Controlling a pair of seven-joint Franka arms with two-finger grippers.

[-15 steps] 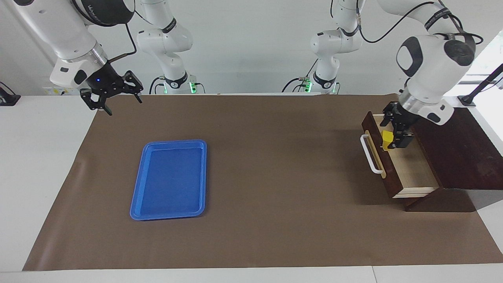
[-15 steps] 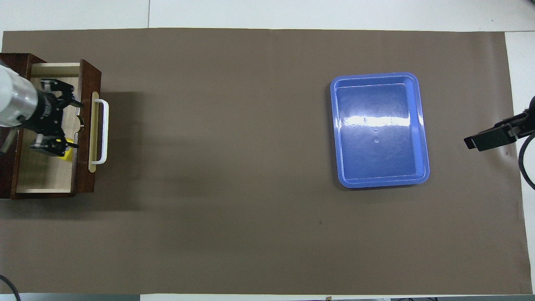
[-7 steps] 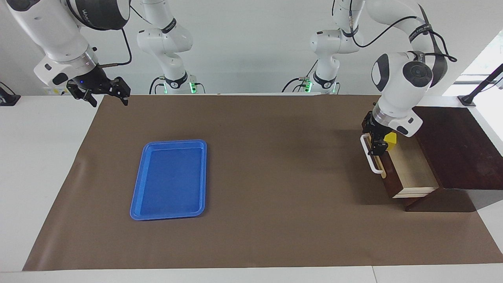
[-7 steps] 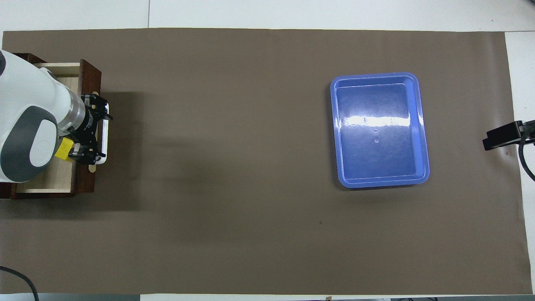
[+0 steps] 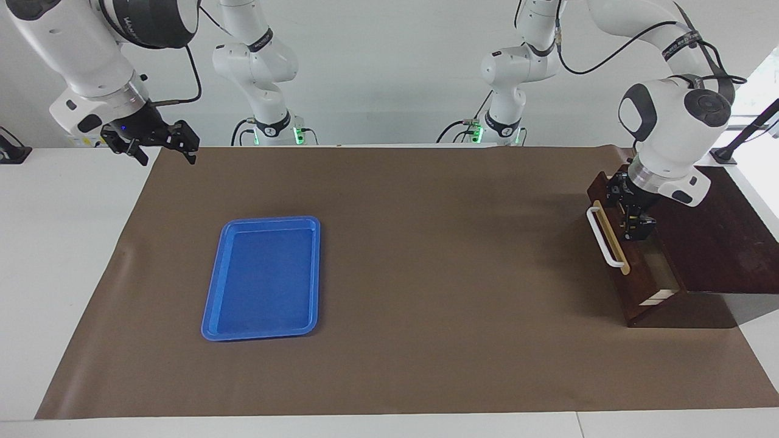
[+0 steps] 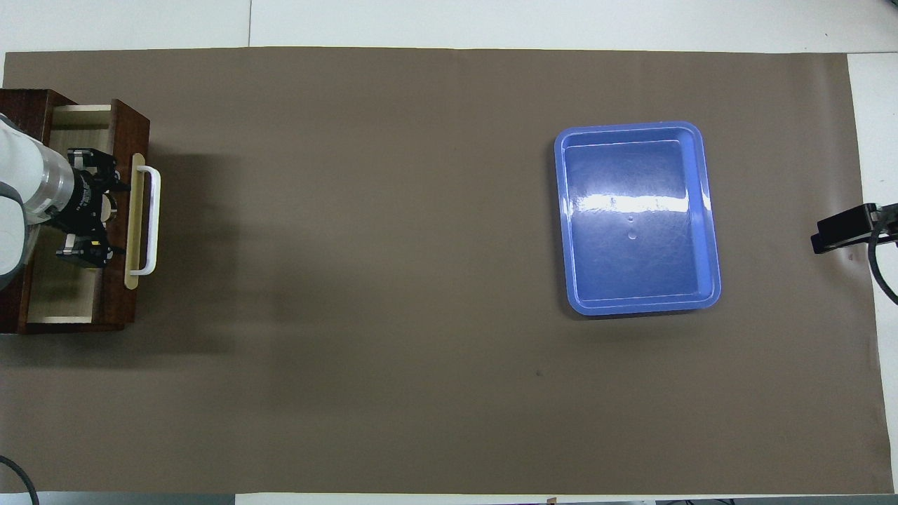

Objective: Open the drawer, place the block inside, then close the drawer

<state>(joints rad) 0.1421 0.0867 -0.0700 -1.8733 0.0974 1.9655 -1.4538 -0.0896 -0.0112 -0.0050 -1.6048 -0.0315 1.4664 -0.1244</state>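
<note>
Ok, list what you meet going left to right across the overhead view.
left gripper over the drawer → the drawer's white handle → blue tray → right gripper at the right arm's end of the table.

Bright, even indoor light, both views sharp.

Glare runs as a white band across the floor of the blue tray (image 6: pixel 637 217) in the overhead view; the facing view shows the tray without glare. The wooden box (image 5: pixel 709 243) and its drawer (image 6: pixel 112 210) throw a soft, wide shadow over the brown mat (image 6: pixel 393 280) toward the table's middle. A blown-out window patch sits at the facing view's upper edge, at the left arm's end. No motion blur shows.
</note>
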